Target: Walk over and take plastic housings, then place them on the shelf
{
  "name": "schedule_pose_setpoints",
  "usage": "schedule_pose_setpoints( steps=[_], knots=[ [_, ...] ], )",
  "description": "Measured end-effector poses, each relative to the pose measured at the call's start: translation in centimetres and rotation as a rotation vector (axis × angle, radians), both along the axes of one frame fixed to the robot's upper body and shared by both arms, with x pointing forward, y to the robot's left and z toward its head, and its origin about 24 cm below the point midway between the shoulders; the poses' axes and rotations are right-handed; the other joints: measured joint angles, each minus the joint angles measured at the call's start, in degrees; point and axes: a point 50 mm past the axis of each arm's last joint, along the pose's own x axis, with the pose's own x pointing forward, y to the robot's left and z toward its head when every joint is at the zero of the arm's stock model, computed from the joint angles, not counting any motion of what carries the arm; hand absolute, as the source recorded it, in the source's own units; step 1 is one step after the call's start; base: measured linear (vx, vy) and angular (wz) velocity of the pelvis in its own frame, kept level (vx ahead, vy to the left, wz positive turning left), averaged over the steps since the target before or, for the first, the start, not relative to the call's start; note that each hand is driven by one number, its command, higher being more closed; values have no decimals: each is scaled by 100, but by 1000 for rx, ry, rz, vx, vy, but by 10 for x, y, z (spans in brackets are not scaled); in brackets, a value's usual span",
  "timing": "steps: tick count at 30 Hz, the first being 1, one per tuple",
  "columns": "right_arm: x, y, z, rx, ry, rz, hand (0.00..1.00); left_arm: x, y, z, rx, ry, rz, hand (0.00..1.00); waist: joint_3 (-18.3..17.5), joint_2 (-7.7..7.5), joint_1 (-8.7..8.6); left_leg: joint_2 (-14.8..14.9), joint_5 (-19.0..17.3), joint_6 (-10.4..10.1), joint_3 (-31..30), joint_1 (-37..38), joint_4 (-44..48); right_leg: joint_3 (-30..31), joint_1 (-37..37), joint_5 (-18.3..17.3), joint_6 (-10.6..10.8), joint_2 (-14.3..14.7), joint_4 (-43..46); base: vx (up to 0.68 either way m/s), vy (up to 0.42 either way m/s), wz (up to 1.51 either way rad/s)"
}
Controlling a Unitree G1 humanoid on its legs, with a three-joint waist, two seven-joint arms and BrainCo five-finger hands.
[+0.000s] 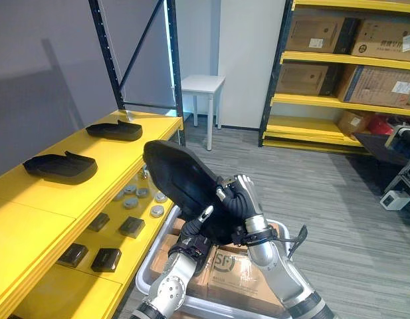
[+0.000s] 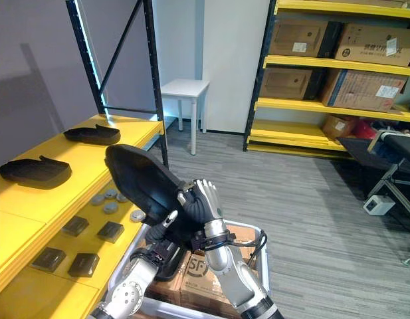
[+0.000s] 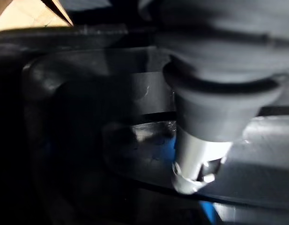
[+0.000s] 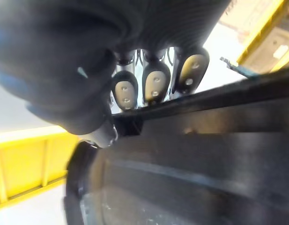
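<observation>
Our right hand [image 1: 239, 199] curls its fingers [image 4: 155, 86] over the rim of a black moulded plastic housing [image 1: 178, 176], held up between both hands. Our left hand [image 1: 193, 242] sits under its lower end; we cannot tell its grip. The shell looks light, stiff and smooth, so the rim suits best. We count three: this, plus a near housing [image 1: 60, 166] and a far housing [image 1: 115, 129] on the yellow shelf board [image 1: 125, 159] left of our left hand.
</observation>
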Motion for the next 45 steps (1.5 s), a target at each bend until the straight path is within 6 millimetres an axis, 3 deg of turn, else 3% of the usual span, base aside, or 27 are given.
schedule_pose_setpoints(
  steps=[9, 12, 13, 14, 16, 17, 19, 20, 22, 24, 25, 26, 27, 29, 30, 31, 33, 35, 36, 37, 38, 39, 40, 41, 42, 44, 45],
  knots=[
    [-19, -2, -16, 48, 53, 64, 100, 2, 15, -3, 16, 10, 112, 100, -41, -93, 6, 18, 8, -30, -116, -48, 6, -148, 49, -1, -4, 14, -19, -4, -2, 5],
    [-31, 2, -32, 88, 124, 112, 100, -1, 23, -6, -21, 25, 178, 100, -38, -98, 1, 10, 41, -78, -378, -168, 44, -400, 47, -34, -39, 29, 4, -17, -32, 41],
    [-41, 10, -49, 72, 206, 160, 100, -6, 28, -3, -49, 4, 217, 100, -36, -98, 16, 11, 66, -111, -532, -222, 45, -534, 66, -80, -45, 40, 28, -4, -77, 77],
    [-54, 21, -79, 40, 353, 221, 0, -15, 27, 10, -71, -67, 230, 100, -26, -94, 108, 6, 94, -146, -756, -279, 47, -757, 102, -163, -58, 47, 92, 1, -77, 80],
    [-65, 29, -99, 12, 450, 259, 0, -24, 26, 20, -70, -131, 240, 100, -12, -89, 195, -12, 113, -159, -946, -281, 43, -945, 202, -228, -51, 44, 105, 18, -61, 74],
    [-72, 35, -109, 12, 515, 294, 0, -38, 34, 24, -45, -182, 294, 100, -2, -76, 276, -44, 118, -169, -1188, -277, 62, -1160, 330, -312, -53, 36, 141, 22, -65, 74],
    [-70, 38, -103, 46, 506, 306, 0, -52, 51, 21, 25, -192, 377, 100, 72, -31, 359, -122, 109, -201, -1568, -387, 173, -1526, 425, -485, -43, 12, 321, 0, -74, 125],
    [-66, 40, -97, 104, 500, 320, 0, -62, 68, 13, 135, -170, 457, 100, 128, 11, 407, -214, 161, -287, -2041, -558, 240, -2004, 454, -663, -40, -22, 506, -12, -76, 162],
    [-63, 40, -94, 152, 497, 319, 0, -70, 82, 6, 215, -140, 520, 100, 148, 25, 527, -221, 244, -298, -2200, -695, 167, -2339, 431, -781, -35, -73, 630, -9, -74, 126],
    [-51, 38, -88, 184, 485, 312, 0, -85, 111, -3, 362, -76, 655, 100, 207, 44, 651, 99, 377, 477, -883, -969, -102, -2926, 489, -851, -27, -166, 644, -4, -101, 145],
    [-39, 33, -84, 191, 467, 285, 0, -92, 122, -5, 450, -53, 713, 100, 275, 92, 692, 336, 527, 780, 196, -1091, -159, -3245, 569, -850, 19, -261, 632, 19, -77, 136],
    [-34, 28, -82, 205, 462, 267, 0, -95, 125, -7, 487, -43, 728, 100, 300, 151, 714, 455, 541, 803, 709, -1161, -152, -3417, 611, -856, 35, -287, 630, 57, -10, 154],
    [-23, 17, -79, 239, 456, 219, 0, -101, 127, -9, 572, -27, 743, 100, 307, 234, 782, 714, 539, 795, 1970, -1279, -119, -3819, 680, -840, 146, -387, 629, 69, 27, 127],
    [-16, 7, -76, 290, 457, 181, 0, -104, 127, -10, 674, -18, 751, 100, 298, 248, 768, 917, 576, 731, 3235, -1369, -54, -4335, 801, -836, 236, -520, 618, 144, 72, 143],
    [-16, 5, -76, 299, 459, 176, 0, -105, 128, -9, 704, -15, 755, 100, 296, 251, 777, 931, 655, 623, 3504, -1371, -69, -4509, 864, -835, 243, -566, 618, 211, 124, 148],
    [-17, 4, -76, 315, 468, 181, 0, -109, 129, -7, 754, -12, 772, 100, 280, 273, 782, 808, 1018, 364, 3459, -1369, -184, -4743, 1002, -859, 281, -636, 620, 216, 146, 100],
    [-21, 6, -80, 323, 491, 197, 0, -114, 136, -2, 865, -7, 805, 100, 263, 207, 845, 493, 1412, 301, 3179, -1352, -204, -5011, 1230, -867, 416, -849, 658, 290, 188, 94],
    [-25, 10, -82, 331, 514, 222, 0, -116, 146, 5, 978, -2, 853, 100, 226, 156, 833, 109, 1266, 404, 2967, -1348, -217, -5232, 1278, -856, 411, -1314, 1201, 334, 218, 95],
    [-27, 11, -83, 332, 524, 235, 0, -117, 150, 14, 1031, -30, 886, 100, 228, 144, 815, -92, 1227, 495, 2761, -1312, -182, -5222, 1251, -834, 379, -1735, 1946, 350, 233, 110],
    [-27, 7, -83, 357, 536, 240, 0, -114, 151, 25, 1087, -74, 906, 100, 245, 115, 808, -277, 1148, 592, 2539, -1183, -165, -5135, 1246, -637, 101, -2162, 2823, 327, 220, 115],
    [-28, 5, -83, 371, 543, 240, 0, -112, 151, 29, 1109, -95, 913, 100, 249, 114, 804, -362, 1102, 642, 2430, -1105, -165, -4994, 1212, -437, -182, -2331, 3235, 275, 193, 117],
    [-28, 2, -84, 406, 562, 243, 0, -110, 151, 37, 1150, -131, 938, 100, 257, 122, 763, -406, 1012, 724, 2198, -934, -177, -4405, 1026, 100, -763, -2551, 3967, 197, 143, 95],
    [-29, 1, -86, 421, 577, 251, 0, -107, 153, 43, 1177, -159, 956, 100, 266, 120, 697, -413, 947, 764, 2022, -843, -177, -3724, 689, -170, -637, -2534, 4538, 249, 103, 117],
    [-30, 2, -86, 455, 594, 271, 0, -100, 154, 49, 1187, -184, 978, 100, 299, 134, 541, -383, 836, 810, 1723, -701, -185, -2516, 1, -975, -425, -2102, 5228, 152, 24, 82],
    [-30, 2, -87, 460, 599, 271, 0, -98, 154, 51, 1189, -191, 978, 100, 310, 134, 509, -382, 817, 816, 1660, -659, -185, -2284, -107, -1085, -400, -1974, 5296, 192, -1, 91],
    [-45, -9, -92, 582, 648, 276, 0, -79, 139, 58, 1145, -268, 942, 100, 406, 127, 260, -398, 684, 786, 1227, -267, -226, -1252, -665, -1617, -238, -1176, 4834, 139, -16, 91],
    [-48, -11, -92, 609, 648, 279, 0, -75, 136, 60, 1131, -283, 929, 100, 411, 124, 204, -398, 670, 772, 1142, -256, -230, -1165, -781, -1653, -233, -1051, 4530, 69, -28, 73]
  ],
)
